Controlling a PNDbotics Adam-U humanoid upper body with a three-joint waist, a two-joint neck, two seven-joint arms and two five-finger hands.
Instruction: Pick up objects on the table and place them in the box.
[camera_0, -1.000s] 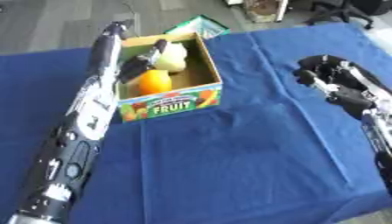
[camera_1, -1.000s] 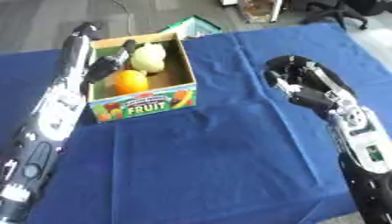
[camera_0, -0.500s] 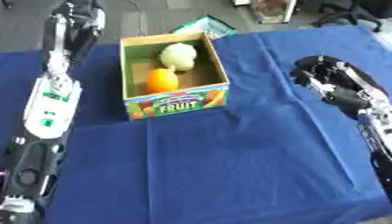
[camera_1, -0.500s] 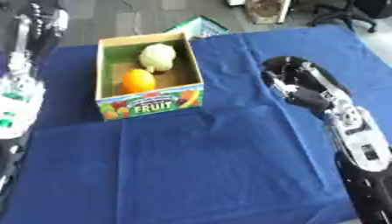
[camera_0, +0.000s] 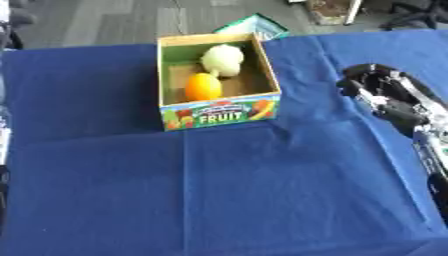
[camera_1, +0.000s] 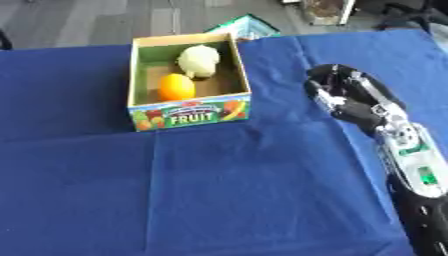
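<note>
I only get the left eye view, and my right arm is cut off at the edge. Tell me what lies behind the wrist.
Observer: In the right eye view the forearm runs from the right hand down to the bottom edge, over the blue cloth.
Operator: Report anything on that forearm.
Observer: It carries a white cover with a small green spot lower down.

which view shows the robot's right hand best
The right eye view: the right hand sits well inside the picture over the blue cloth, with its forearm trailing to the lower edge. The left eye view shows the same hand nearer the right border, with the forearm partly cut off.
</note>
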